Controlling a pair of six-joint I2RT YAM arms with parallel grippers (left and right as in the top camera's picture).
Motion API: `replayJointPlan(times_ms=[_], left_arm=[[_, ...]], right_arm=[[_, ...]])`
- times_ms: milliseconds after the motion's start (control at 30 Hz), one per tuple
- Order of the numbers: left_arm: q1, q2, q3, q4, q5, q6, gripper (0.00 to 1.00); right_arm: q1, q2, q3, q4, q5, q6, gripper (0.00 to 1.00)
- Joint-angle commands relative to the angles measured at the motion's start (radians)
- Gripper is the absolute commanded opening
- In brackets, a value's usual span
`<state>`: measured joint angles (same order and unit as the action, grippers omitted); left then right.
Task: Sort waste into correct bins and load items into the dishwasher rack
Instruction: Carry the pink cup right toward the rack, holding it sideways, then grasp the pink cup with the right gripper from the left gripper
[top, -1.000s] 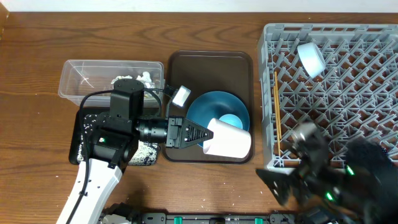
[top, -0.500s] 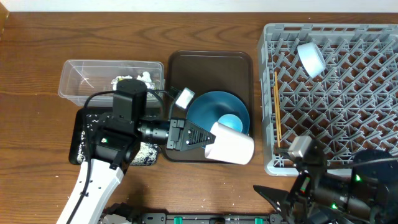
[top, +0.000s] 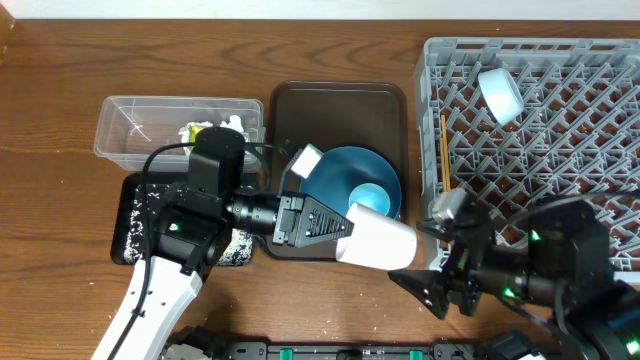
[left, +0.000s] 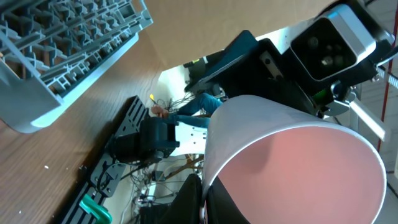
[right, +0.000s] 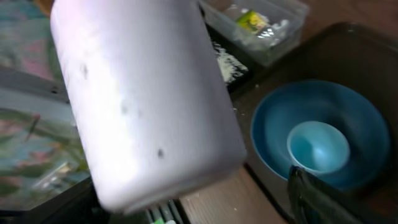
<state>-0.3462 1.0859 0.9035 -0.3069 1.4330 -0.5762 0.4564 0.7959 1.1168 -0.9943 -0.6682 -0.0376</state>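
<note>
My left gripper (top: 335, 225) is shut on the rim of the pink cup (top: 378, 240), one finger inside and one outside (left: 202, 199). It holds the cup on its side above the brown tray's front right corner. The cup's pink inside fills the lower right of the left wrist view (left: 292, 155). Its pale side faces the right wrist camera (right: 143, 93). My right gripper (top: 428, 285) is open just right of the cup's base, without touching it. The light-blue cup (top: 372, 197) stands in the blue plate (top: 335, 175). The white bowl (top: 500, 93) and chopsticks (top: 445, 165) are in the grey rack (top: 560, 60).
The brown tray (top: 340, 100) holds the plate. The clear tub (top: 130, 125) at the left holds the yellow-green wrapper (top: 190, 131) and white tissue (top: 235, 124). The black tray (top: 135, 215) with rice grains lies in front of it, partly under my left arm.
My left gripper has carried the pink cup further right and toward the front. My right arm has come left, close to the cup's base.
</note>
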Motion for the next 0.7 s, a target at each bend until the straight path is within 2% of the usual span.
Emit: replayJointPlan(times_ms=[0,233,667], left_arm=[[-0.002,-0.003,0.002,0.006,0.015,0.003,0.06],[-0.002,-0.003,0.002,0.006,0.014,0.004,0.06],[-0.002,-0.003,0.002,0.007,0.014,0.007,0.06]], right_arm=[[-0.005,0.016,-0.005,0.023,-0.097,0.003,0.85],[-0.005,0.016,-0.005,0.071,-0.174,0.003,0.77],[-0.005,0.016,-0.008,0.056,-0.178,0.003,0.71]])
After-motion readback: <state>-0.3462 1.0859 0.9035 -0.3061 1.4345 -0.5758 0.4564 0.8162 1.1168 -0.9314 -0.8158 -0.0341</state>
